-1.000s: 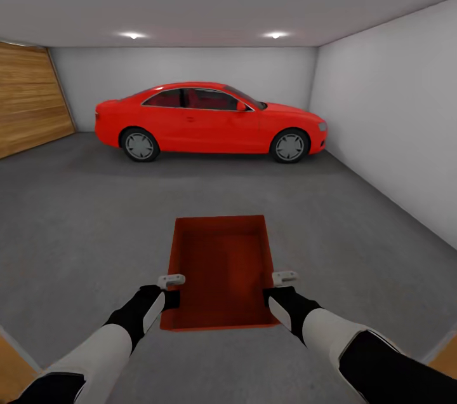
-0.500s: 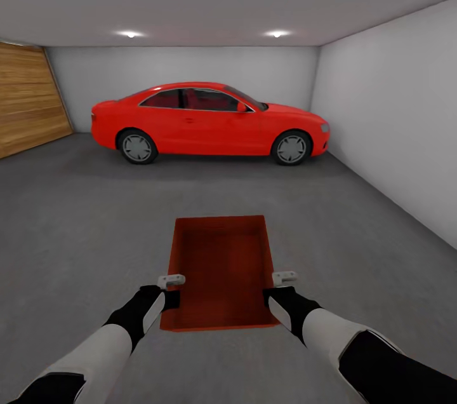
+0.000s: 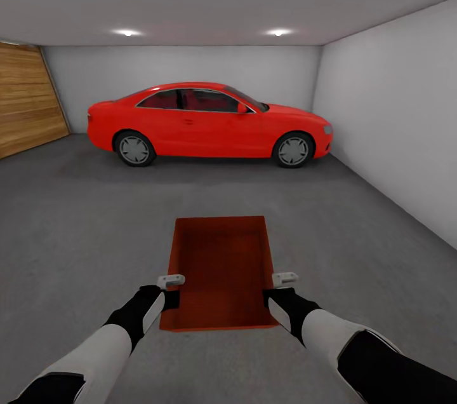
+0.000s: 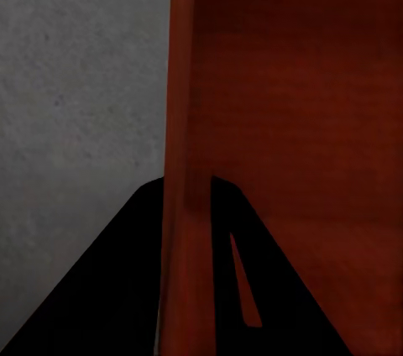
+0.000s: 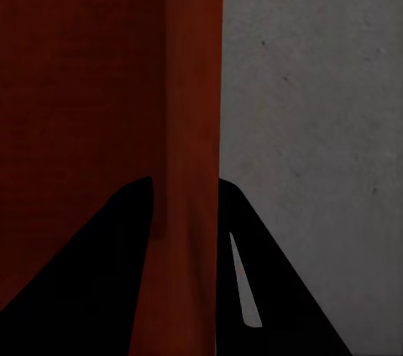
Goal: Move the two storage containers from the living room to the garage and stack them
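The left pincer (image 3: pixel 170 289) pinches the left long wall of the storage container (image 3: pixel 221 270); in the left wrist view its two dark fingers (image 4: pixel 126 289) straddle that orange-red wall (image 4: pixel 180 121), one outside, one inside. The right pincer (image 3: pixel 279 288) does the same on the opposite long wall, and the right wrist view shows its fingers (image 5: pixel 277 289) clamped either side of the rim (image 5: pixel 193 121). Between them the open-topped bin hangs level in front of the robot, carried above the floor (image 3: pixel 76 232) and empty inside.

Beyond it lies the garage: dark grey concrete stretching to a red car (image 3: pixel 206 119) parked across the far wall, a wooden panel door (image 3: pixel 25 105) at the left, a plain pale wall (image 3: pixel 393 118) at the right.

The step in hand looks like delivery of one container into the garage; no second bin shows on the concrete. Next, I judge, the robot needs to halt on open floor well short of the car, lower both arms together so the bin stays level, and spread both pincers only once its base rests on the concrete.
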{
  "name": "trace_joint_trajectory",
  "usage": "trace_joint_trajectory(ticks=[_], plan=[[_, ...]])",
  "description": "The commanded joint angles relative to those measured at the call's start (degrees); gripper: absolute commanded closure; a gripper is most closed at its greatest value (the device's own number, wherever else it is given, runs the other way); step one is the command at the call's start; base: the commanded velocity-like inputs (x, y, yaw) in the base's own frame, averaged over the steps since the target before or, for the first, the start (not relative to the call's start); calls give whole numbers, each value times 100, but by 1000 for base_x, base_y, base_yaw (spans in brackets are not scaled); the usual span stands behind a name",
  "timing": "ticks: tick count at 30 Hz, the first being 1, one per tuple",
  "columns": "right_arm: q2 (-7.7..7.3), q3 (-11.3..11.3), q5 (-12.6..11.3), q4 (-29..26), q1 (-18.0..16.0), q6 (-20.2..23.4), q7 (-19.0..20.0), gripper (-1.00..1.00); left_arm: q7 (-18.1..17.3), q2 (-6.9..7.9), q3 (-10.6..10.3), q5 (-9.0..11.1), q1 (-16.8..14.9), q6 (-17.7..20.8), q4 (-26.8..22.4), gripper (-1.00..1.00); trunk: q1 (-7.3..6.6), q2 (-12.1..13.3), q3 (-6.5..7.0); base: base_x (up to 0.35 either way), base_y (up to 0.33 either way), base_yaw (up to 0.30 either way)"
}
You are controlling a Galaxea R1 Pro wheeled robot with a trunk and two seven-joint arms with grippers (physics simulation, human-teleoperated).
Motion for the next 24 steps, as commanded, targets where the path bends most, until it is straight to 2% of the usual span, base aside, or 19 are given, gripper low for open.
trace_joint_trajectory(ticks=[1, 24], plan=[[11, -65, 173, -178, -8, 36, -54, 100, 78, -44, 24, -147, 0, 52, 3, 100, 7, -13, -13, 323, 0, 0], [10, -68, 173, -178, -8, 29, -53, 100, 78, -44, 26, -147, 0, 48, 3, 100, 7, -13, -13, 323, 0, 0]])
